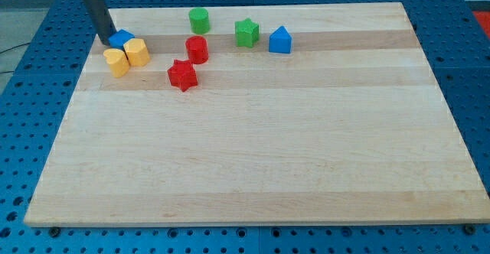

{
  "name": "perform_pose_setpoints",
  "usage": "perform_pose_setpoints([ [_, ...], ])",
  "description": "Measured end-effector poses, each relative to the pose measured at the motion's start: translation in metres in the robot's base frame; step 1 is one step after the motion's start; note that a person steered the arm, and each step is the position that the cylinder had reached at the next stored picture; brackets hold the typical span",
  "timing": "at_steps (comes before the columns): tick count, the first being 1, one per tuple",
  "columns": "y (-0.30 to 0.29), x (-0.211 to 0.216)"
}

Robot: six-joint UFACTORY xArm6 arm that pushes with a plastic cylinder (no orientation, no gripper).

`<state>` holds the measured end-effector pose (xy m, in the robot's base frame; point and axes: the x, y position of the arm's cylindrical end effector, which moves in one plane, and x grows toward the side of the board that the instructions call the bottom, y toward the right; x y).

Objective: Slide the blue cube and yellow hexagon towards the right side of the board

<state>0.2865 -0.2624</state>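
A: Why's my tip parked up at the surface's top-left corner?

B: Judging by the setup, it's behind the load – pushing from there drives things toward 3 o'clock, i.e. the right side.

A: Where's the blue cube rel. to it?

B: At 3 o'clock, touching or nearly. Yellow hexagon sits at the cube's 5 o'clock, another yellow block beside it.

A: The hand?

B: No hand – just a bare rod, holding nothing.

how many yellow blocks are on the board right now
2, touching each other near the view's top left: yellow hexagon just below the blue cube, second yellow block at its lower left. None looks hidden.
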Motion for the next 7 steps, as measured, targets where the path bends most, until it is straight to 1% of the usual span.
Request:
perform_pose_setpoints([
  [1,0.013,0.017],
  [2,0.045,0.044],
  [3,0.085,0.057],
  [4,0.119,0.062],
  [5,0.155,0.077],
  [7,0.259,0.078],
])
